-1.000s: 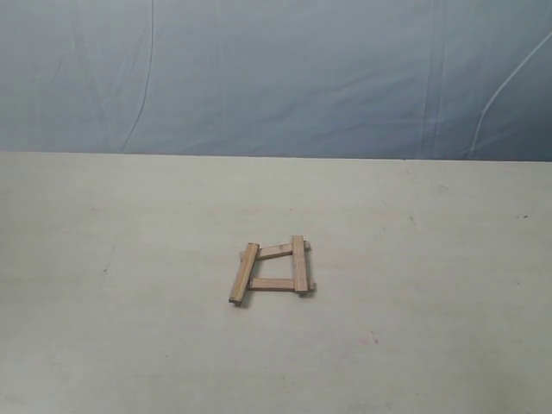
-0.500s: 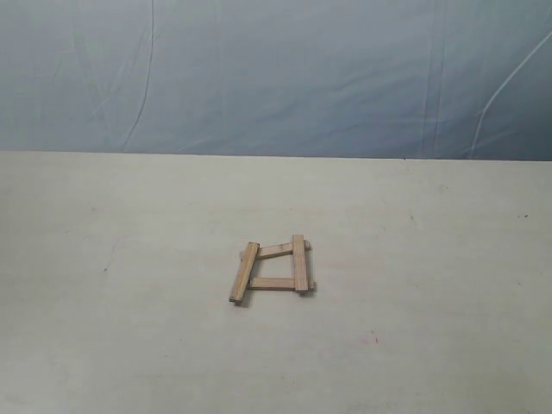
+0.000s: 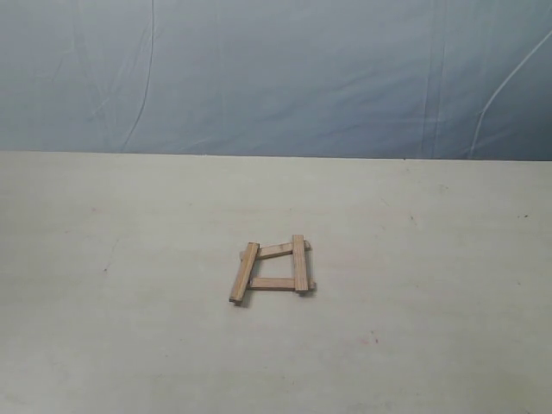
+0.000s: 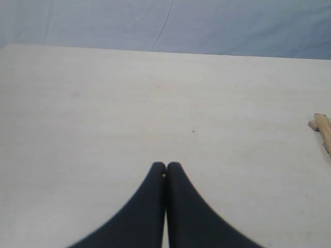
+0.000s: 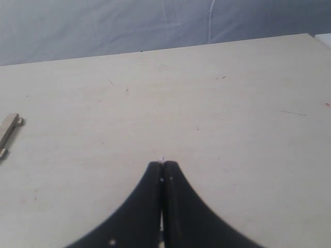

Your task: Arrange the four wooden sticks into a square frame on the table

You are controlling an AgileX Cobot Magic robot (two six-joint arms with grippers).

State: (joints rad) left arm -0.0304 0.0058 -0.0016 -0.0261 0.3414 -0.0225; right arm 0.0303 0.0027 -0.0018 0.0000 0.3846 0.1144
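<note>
Exterior view: square frame (image 3: 272, 270) lies on the worktop (image 3: 431, 328), blue-grey cloth (image 3: 276, 78) behind; wrist views: left claw (image 4: 166, 166) and right claw (image 5: 162, 164) pressed together.

Four sticks (image 3: 244, 272) making one frame (image 3: 298, 264), one desk (image 3: 129, 345), one cloth backdrop (image 3: 276, 78), two pincers: left pincer (image 4: 165, 169), right pincer (image 5: 163, 168).

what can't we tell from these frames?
- Exterior view: square frame is too small to tell whether every corner closes.
- Left wrist view: only the frame's corner shows, cut by the picture edge.
- Right wrist view: one stick, cut by the picture edge.
- Wrist views: left tool and right tool show only shut tips.
</note>
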